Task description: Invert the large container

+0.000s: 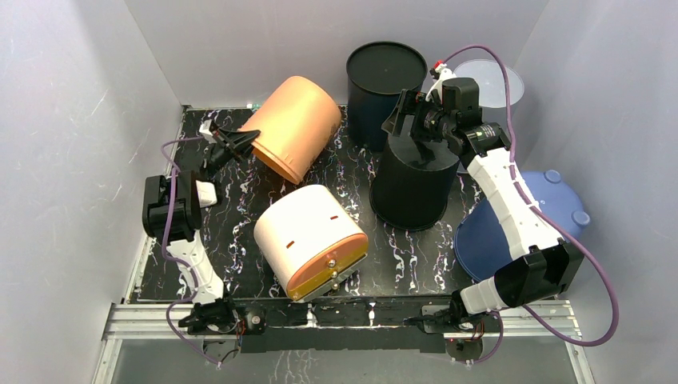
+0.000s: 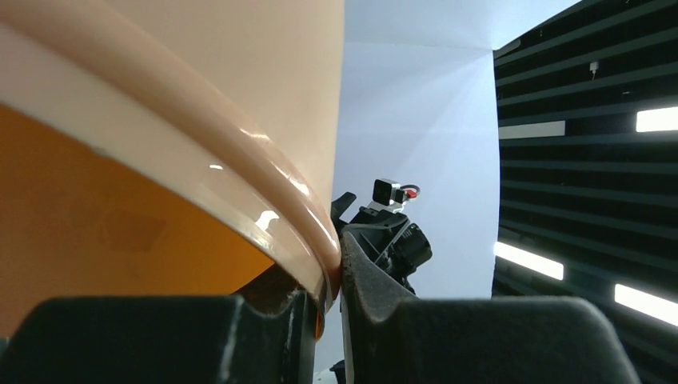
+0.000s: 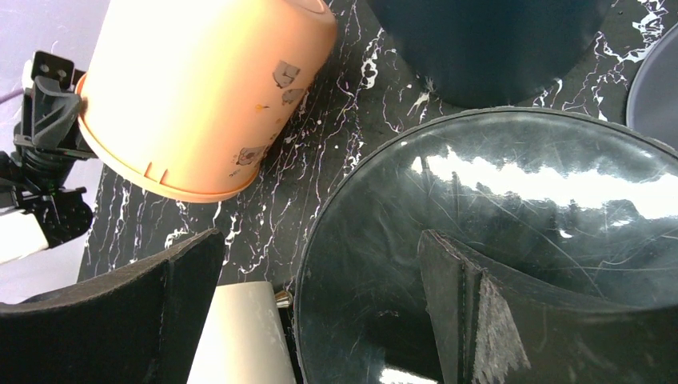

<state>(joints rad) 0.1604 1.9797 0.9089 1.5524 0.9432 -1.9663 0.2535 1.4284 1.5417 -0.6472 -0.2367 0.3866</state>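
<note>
Left arm (image 1: 196,268) and right arm (image 1: 504,184): each is built of white moulded links set between boxy black joint housings (image 1: 169,204) and ends below in a black motor base (image 1: 214,316). A purple cable (image 1: 608,296) runs beside the right arm; a second purple cable (image 1: 165,240) runs beside the left. The left end effector (image 1: 244,138) and right end effector (image 1: 406,118) are matt black, each with two flat, wedge-shaped fingers (image 3: 472,320). A small white-and-red fitting (image 1: 437,68) sits at the right wrist.

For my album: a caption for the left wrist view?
Left pincer clamped on the rim of the large peach plastic bucket.
</note>
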